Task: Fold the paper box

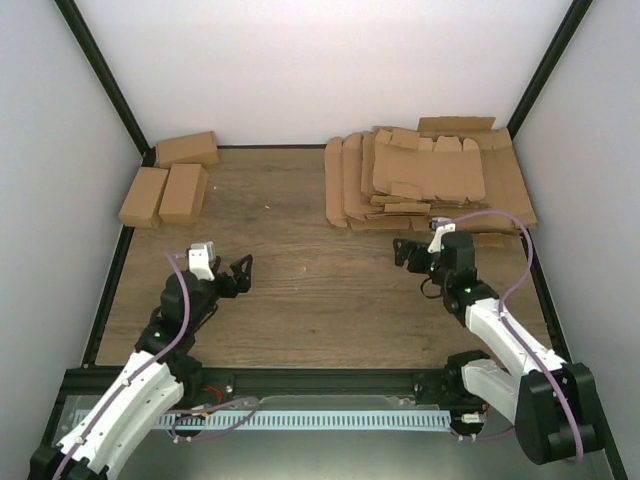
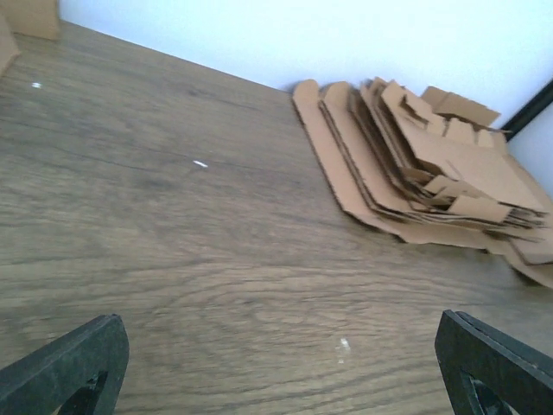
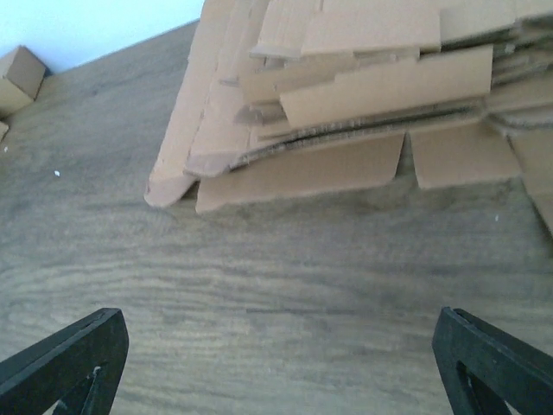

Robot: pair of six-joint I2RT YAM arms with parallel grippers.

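Observation:
A pile of flat brown cardboard blanks [image 1: 425, 180] lies at the back right of the wooden table. No single blank lies apart from it, so I cannot tell which one is the paper box. My right gripper [image 1: 408, 255] is open and empty just in front of the pile. In the right wrist view the pile's near edge [image 3: 346, 130] is ahead of the wide-open gripper [image 3: 276, 328]. My left gripper [image 1: 238, 277] is open and empty over bare table at the left. In the left wrist view [image 2: 276, 341] the pile [image 2: 432, 164] lies far ahead to the right.
Three folded brown boxes [image 1: 183, 192] sit at the back left corner near the left wall. White walls and black frame posts [image 1: 105, 75] bound the table. Bare wood [image 1: 320, 280] lies between the two grippers.

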